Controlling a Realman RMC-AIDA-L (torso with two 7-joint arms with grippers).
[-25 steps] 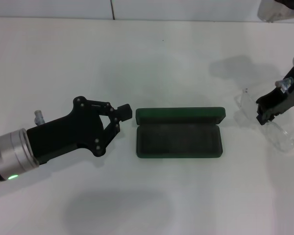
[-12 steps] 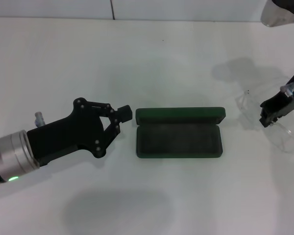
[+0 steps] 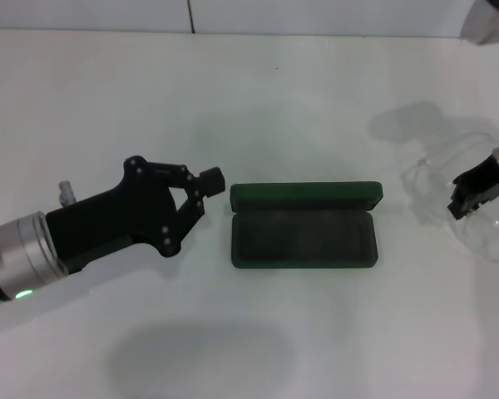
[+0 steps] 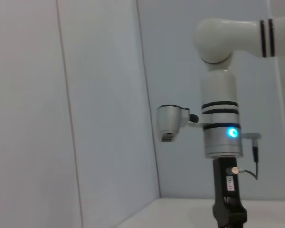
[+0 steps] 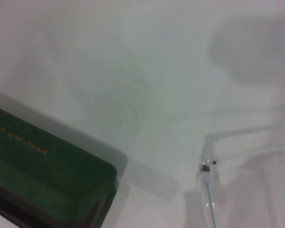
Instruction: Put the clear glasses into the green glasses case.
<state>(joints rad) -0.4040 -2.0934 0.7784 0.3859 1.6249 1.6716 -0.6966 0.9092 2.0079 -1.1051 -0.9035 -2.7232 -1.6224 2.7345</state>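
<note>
Leftmost, the left gripper (image 3: 206, 184) was held well above the white table (image 3: 233, 91), a matte black linkage of angular plates and pale rivets on a brushed silver wrist with a green light; its fingertips were pressed together with no gap and nothing between them, pointing toward 3 o'clock just beside the short end of the green glasses case (image 3: 304, 225) without visibly touching it. At the centre the case lay open, a dark green rounded rectangle with a felt-like, dull lining in the tray and the lid folded back toward 12 o'clock. Farther toward 3 o'clock, well apart from the case, the clear glasses (image 3: 449, 179) showed as a glassy curved outline with faint highlights, and the right gripper (image 3: 474, 189), a black block at the frame edge, sat over them; I cannot tell whether its fingers were parted or clamped on the plastic. From the head view the lid looked plain, whereas the right wrist view showed small gold lettering on the case's smooth green lid (image 5: 47, 164), plus a thin transparent temple arm of the glasses (image 5: 208, 190) with a tiny dark hinge screw. Only the left wrist view showed the right arm's white, black-banded column with a blue light, against pale wall panels.
</note>
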